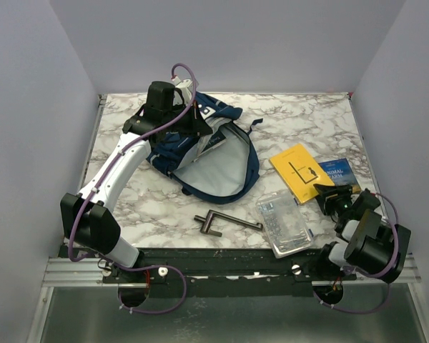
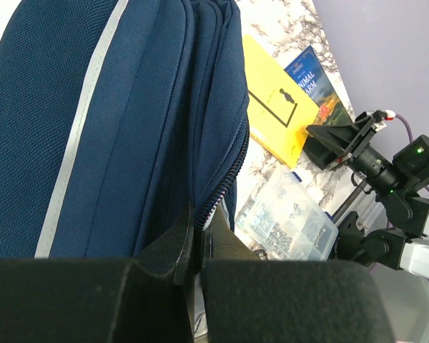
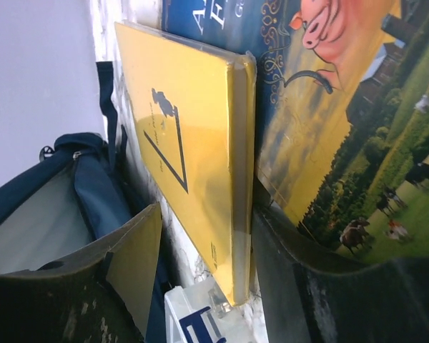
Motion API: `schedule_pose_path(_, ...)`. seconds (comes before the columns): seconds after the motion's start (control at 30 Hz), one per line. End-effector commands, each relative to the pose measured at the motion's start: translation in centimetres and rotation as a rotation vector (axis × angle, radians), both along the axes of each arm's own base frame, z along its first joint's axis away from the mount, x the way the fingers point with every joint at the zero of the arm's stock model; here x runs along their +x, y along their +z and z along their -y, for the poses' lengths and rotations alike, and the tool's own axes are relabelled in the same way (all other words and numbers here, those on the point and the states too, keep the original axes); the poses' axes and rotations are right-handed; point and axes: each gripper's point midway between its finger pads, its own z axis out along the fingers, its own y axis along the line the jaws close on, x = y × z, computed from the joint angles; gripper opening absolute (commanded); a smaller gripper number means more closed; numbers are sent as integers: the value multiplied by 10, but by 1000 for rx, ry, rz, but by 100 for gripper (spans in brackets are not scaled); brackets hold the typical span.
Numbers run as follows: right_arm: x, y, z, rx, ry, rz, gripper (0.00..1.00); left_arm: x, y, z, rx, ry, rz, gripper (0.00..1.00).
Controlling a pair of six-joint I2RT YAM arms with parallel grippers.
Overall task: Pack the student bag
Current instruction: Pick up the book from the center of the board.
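Observation:
The student bag (image 1: 214,168), navy with grey stripes, lies open at the table's back centre and shows its grey lining. My left gripper (image 1: 180,120) is shut on the bag's zipper edge at its upper left; in the left wrist view the jaws (image 2: 198,236) pinch the zipper seam of the bag (image 2: 93,128). My right gripper (image 1: 334,196) is open at the near corner of a yellow book (image 1: 298,171). In the right wrist view its fingers (image 3: 132,261) straddle the yellow book's (image 3: 186,136) edge, the right finger against the spine, the left one apart.
A blue "Animal Farm" book (image 1: 337,171) lies partly under the yellow one. A clear plastic parts box (image 1: 284,223) sits near the front, right of centre. A black metal tool (image 1: 225,221) lies near the front centre. Grey walls close in the table.

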Motion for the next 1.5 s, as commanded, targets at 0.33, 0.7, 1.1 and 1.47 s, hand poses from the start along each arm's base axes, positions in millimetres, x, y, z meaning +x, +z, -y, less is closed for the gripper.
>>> schedule_pose_path(0.33, 15, 0, -7, 120, 18, 180, 39, -4, 53, 9, -111, -56, 147, 0)
schedule_pose_path(0.7, 19, 30, -11, 70, 42, 267, 0, -4, 53, 8, -104, -51, 156, 0)
schedule_pose_path(1.1, 34, 116, -10, 71, 101, 358, 0, -3, 53, 6, -99, -41, 161, 0)
schedule_pose_path(1.47, 9, 181, -60, 214, 312, 417, 0, -5, 58, 5, -105, -36, 170, 0)
